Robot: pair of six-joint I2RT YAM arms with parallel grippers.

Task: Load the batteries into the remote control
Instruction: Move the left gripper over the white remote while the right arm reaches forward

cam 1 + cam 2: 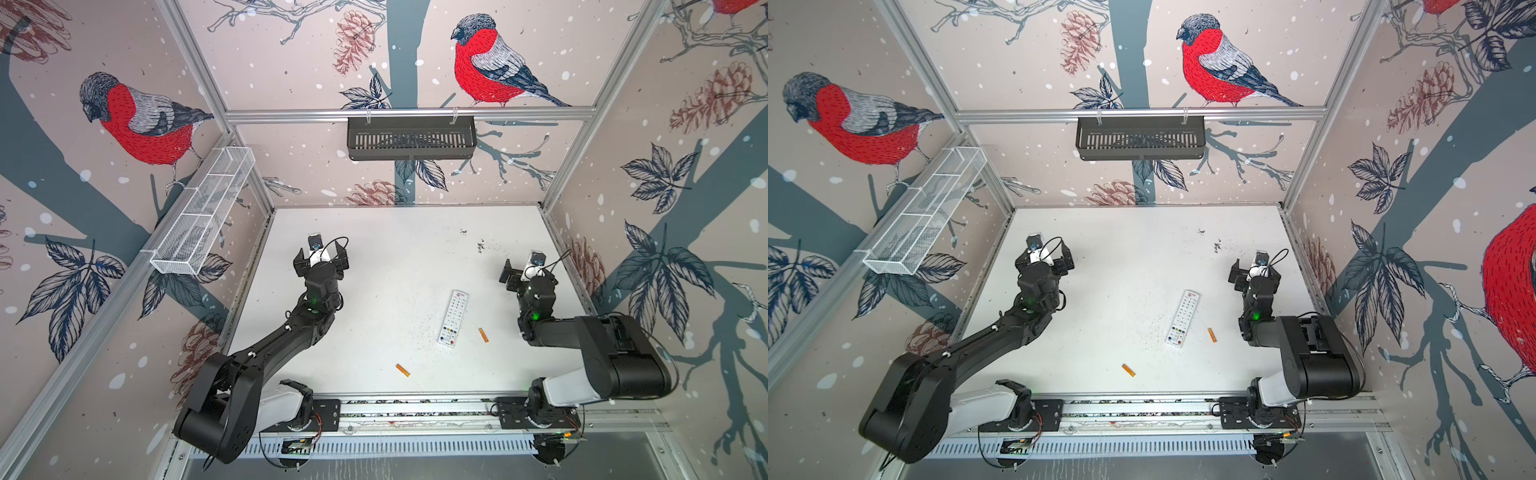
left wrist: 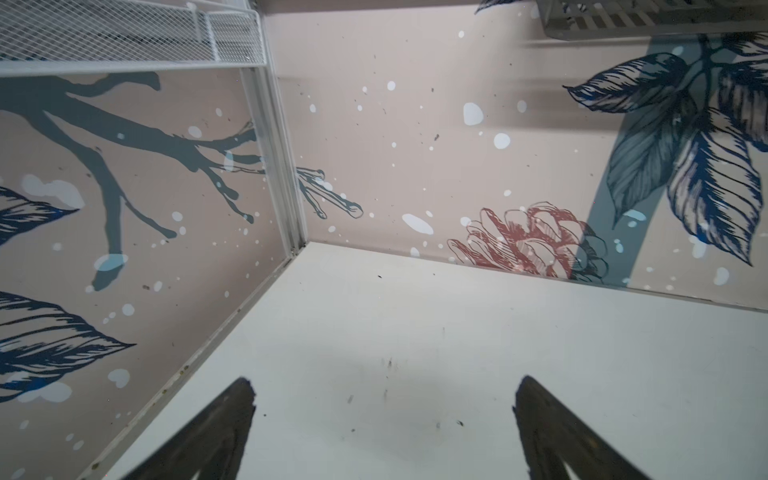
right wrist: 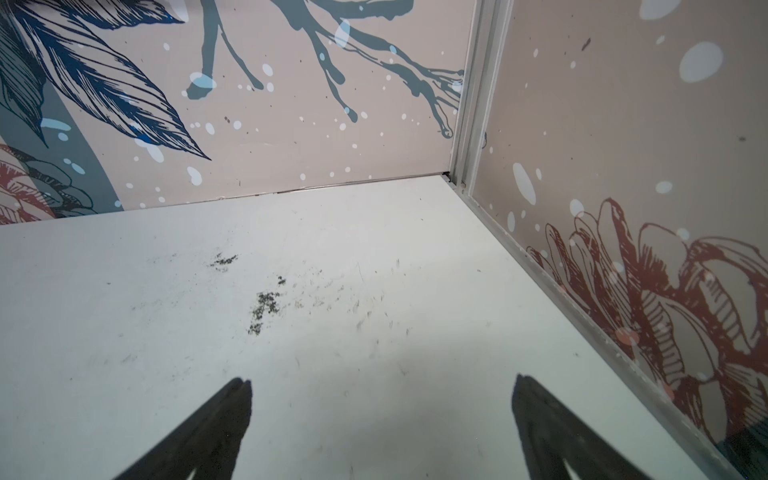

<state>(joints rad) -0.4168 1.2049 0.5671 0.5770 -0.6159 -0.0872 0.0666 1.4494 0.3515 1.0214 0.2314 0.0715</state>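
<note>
1. the remote control [image 1: 453, 318] is white with dark button rows, coloured buttons at one end, a red logo at the other.
2. the batteries [image 1: 483, 335] [image 1: 402, 370] are orange-gold.
3. the table [image 1: 395, 257] is white, dark-specked.
4. the walls [image 1: 291, 62] are pale pink with red-breasted grey birds, blue-grey branches, navy leaves.
5. the mesh basket [image 1: 203, 212] is white; the slotted basket [image 1: 411, 137] black.

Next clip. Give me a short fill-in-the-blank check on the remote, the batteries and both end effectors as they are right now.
1. The remote control lies with its buttons facing ____.
2. Outside it lie ____ batteries: the near battery beside it, not touching, and the far battery further off.
3. The near battery lies on the remote control's side toward the ____ arm.
4. The left end effector and right end effector both have jaws wide ____.

Missing words: up; two; right; open.
</note>
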